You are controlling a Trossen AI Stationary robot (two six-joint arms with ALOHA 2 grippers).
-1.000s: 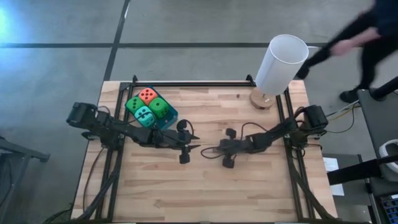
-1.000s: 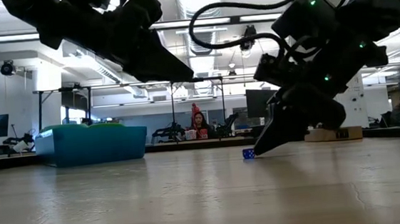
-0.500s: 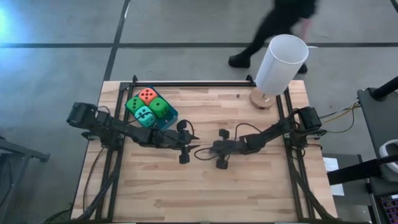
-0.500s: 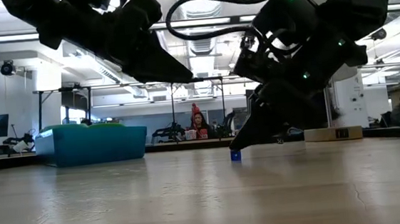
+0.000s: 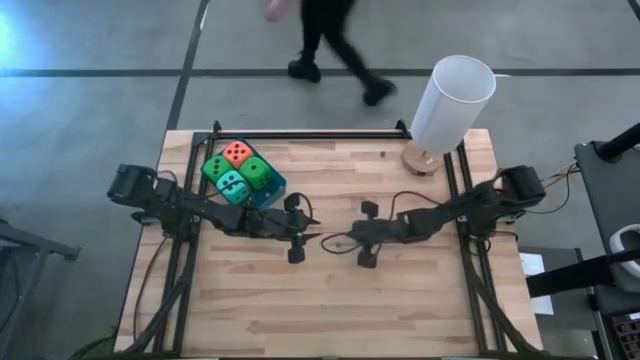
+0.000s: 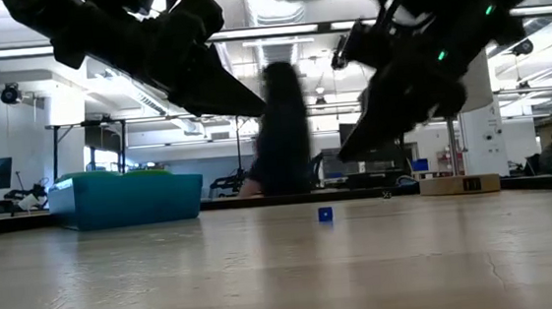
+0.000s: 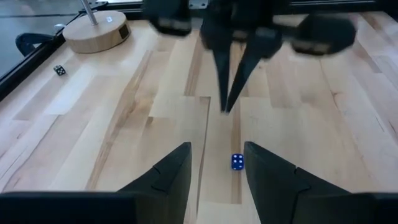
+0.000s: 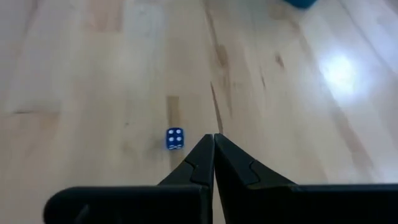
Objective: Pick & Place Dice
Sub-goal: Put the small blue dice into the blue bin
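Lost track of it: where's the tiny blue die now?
The tiny blue die lies on the wooden table mid-table, between the left gripper and right gripper.

the right end effector (image 6: 347,155) has lifted away from the small blue die (image 6: 325,214), fingers together.

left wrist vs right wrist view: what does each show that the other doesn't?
Left wrist only: the lamp's round wooden base, a small dark die near it, the left gripper with fingers apart, and the right arm's closed fingers seen from the front. Right wrist only: a corner of the blue tray and a bright glare patch on the wood. Both: the tiny blue die lying free on the wooden table, and the right gripper, shut and empty.
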